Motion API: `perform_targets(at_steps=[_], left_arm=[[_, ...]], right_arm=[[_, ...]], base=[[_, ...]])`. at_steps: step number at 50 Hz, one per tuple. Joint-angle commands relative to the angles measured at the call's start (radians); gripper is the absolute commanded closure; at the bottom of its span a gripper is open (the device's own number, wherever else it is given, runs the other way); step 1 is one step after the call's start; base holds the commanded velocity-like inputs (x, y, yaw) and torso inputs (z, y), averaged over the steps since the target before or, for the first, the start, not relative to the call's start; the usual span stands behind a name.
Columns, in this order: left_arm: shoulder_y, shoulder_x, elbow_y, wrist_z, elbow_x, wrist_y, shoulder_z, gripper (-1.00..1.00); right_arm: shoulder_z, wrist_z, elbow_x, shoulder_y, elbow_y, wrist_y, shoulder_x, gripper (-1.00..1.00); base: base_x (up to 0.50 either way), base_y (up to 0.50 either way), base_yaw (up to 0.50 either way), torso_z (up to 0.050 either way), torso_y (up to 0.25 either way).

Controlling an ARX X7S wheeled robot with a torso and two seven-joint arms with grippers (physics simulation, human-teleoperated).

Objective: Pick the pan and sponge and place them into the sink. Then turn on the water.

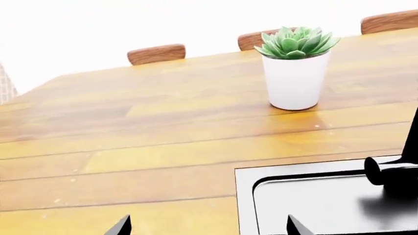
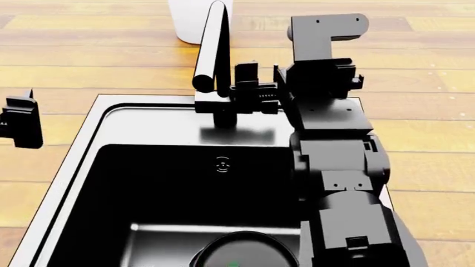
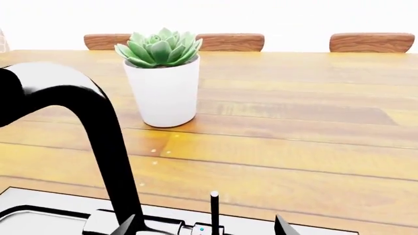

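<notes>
The steel sink [image 2: 82, 139] fills the head view, and the black pan [image 2: 241, 247] lies on its dark basin floor at the frame's bottom edge. Only a green speck shows inside the pan; I cannot tell whether it is the sponge. The black faucet [image 2: 211, 55] rises from the sink's back rim. My right gripper [image 2: 261, 83] is at the faucet's base and open [image 3: 205, 226]. Its fingertips stand on either side of the thin upright lever [image 3: 214, 208] without touching it. My left gripper [image 2: 21, 119] hovers open [image 1: 209, 226] over the wooden counter by the sink's left rim [image 1: 245, 196], holding nothing.
A white pot with a green succulent [image 3: 162, 83] stands on the wooden counter [image 1: 130, 147] behind the faucet. Several wooden chair backs [image 3: 228, 41] line the counter's far edge. My right arm [image 2: 341, 183] covers the sink's right side.
</notes>
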Motion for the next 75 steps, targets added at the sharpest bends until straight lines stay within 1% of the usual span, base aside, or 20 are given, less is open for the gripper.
perform_targets(at_steps=[1, 3, 10, 15, 19, 25, 29, 30, 32, 39, 47, 53, 54, 66, 75], left_arm=[[-0.064, 0.031, -0.106, 0.063, 0.047, -0.008, 0.013, -1.00], [-0.069, 0.020, -0.101, 0.068, 0.053, -0.016, 0.018, -1.00], [-0.065, 0.026, -0.102, 0.059, 0.051, -0.017, 0.018, -1.00], [-0.075, 0.048, -0.120, 0.063, 0.068, -0.015, 0.028, -1.00], [-0.069, 0.041, -0.115, 0.073, 0.071, -0.014, 0.032, -1.00], [-0.071, 0.029, -0.102, 0.076, 0.070, -0.021, 0.033, -1.00], [-0.065, 0.032, -0.102, 0.070, 0.070, -0.018, 0.033, -1.00], [-0.067, 0.045, -0.110, 0.066, 0.075, -0.017, 0.036, -1.00], [-0.058, 0.032, -0.104, 0.070, 0.072, -0.014, 0.034, -1.00], [-0.056, 0.041, -0.114, 0.077, 0.084, -0.008, 0.041, -1.00], [-0.050, 0.023, -0.098, 0.074, 0.073, -0.010, 0.033, -1.00], [-0.047, 0.034, -0.106, 0.063, 0.063, -0.005, 0.024, -1.00], [-0.038, 0.033, -0.104, 0.068, 0.057, 0.015, 0.012, -1.00], [-0.037, 0.027, -0.106, 0.059, 0.055, 0.005, 0.013, -1.00], [-0.078, 0.032, -0.118, 0.065, 0.061, -0.022, 0.017, -1.00]], right_arm=[[0.035, 0.001, -0.027, 0.014, 0.001, 0.009, 0.000, -1.00], [0.047, -0.001, -0.024, 0.021, 0.001, 0.019, 0.000, -1.00], [0.049, 0.011, -0.041, 0.030, 0.001, 0.000, 0.000, -1.00], [0.042, 0.025, -0.042, 0.064, 0.000, -0.019, -0.001, -1.00], [0.023, 0.033, -0.038, 0.068, 0.000, -0.038, -0.001, -1.00], [0.037, 0.040, -0.040, 0.078, 0.000, -0.034, 0.007, -1.00], [0.038, 0.039, -0.043, 0.078, 0.000, -0.038, 0.005, -1.00], [0.039, 0.040, -0.044, 0.078, 0.000, -0.039, 0.006, -1.00], [0.043, 0.044, -0.045, 0.078, 0.000, -0.040, 0.008, -1.00], [0.051, 0.048, -0.054, 0.085, 0.000, -0.037, 0.008, -1.00], [0.055, 0.045, -0.061, 0.091, 0.000, -0.036, 0.004, -1.00], [0.059, 0.041, -0.062, 0.093, 0.000, -0.035, 0.004, -1.00], [0.059, 0.039, -0.061, 0.096, 0.000, -0.035, 0.004, -1.00], [0.044, 0.019, -0.041, 0.122, 0.000, -0.034, 0.000, -1.00], [0.041, 0.021, -0.029, 0.152, 0.000, -0.022, 0.000, -1.00]], base=[[0.00, 0.00, 0.00, 0.021, -0.086], [0.00, 0.00, 0.00, 0.028, -0.156], [0.00, 0.00, 0.00, 0.034, -0.206], [0.00, 0.00, 0.00, 0.033, -0.157], [0.00, 0.00, 0.00, 0.033, -0.145], [0.00, 0.00, 0.00, 0.034, -0.132], [0.00, 0.00, 0.00, 0.033, -0.133], [0.00, 0.00, 0.00, 0.033, -0.133], [0.00, 0.00, 0.00, 0.033, -0.135], [0.00, 0.00, 0.00, 0.033, -0.133], [0.00, 0.00, 0.00, 0.033, -0.133], [0.00, 0.00, 0.00, 0.032, -0.124], [0.00, 0.00, 0.00, 0.017, -0.020], [0.00, 0.00, 0.00, 0.000, 0.000], [0.00, 0.00, 0.00, 0.000, 0.000]])
